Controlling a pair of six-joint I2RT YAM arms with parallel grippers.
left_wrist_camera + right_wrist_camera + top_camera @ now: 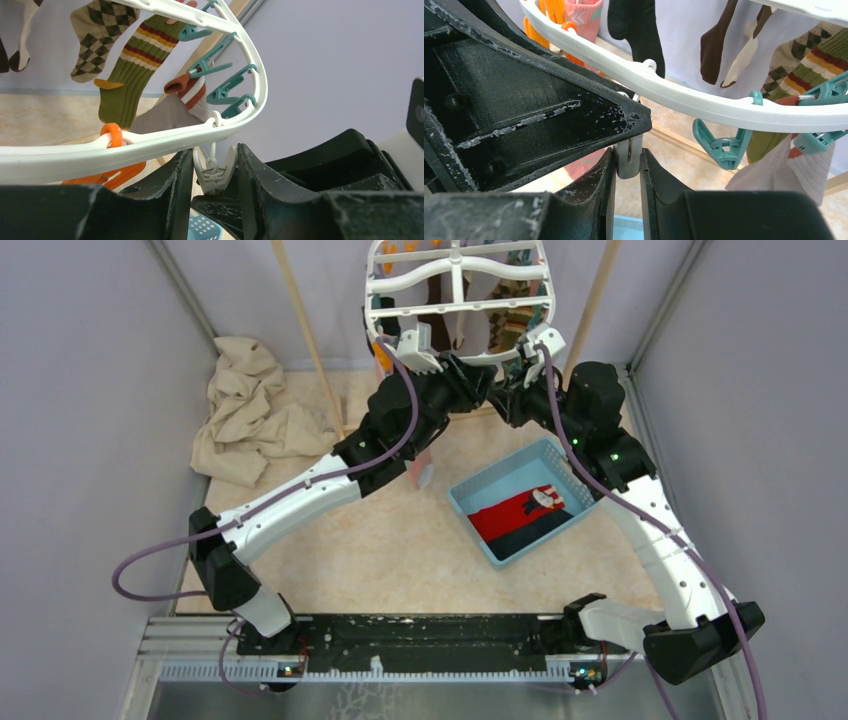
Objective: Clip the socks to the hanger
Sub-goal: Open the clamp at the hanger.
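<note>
Right claw was seen pinched shut on a white peg under the hanger rim — left claw still closing on it. Socks were spotted in the tray — one would need fetching next.

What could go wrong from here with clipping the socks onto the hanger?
1. The right gripper is clamped on a white peg and the left gripper flanks one too, while the red sock and navy sock lie in the blue tray, so there may be no free gripper to fetch them.
2. The grippers crowd together under the hanger rim and may collide.
3. Pulling a peg may tilt the hanger.
</note>
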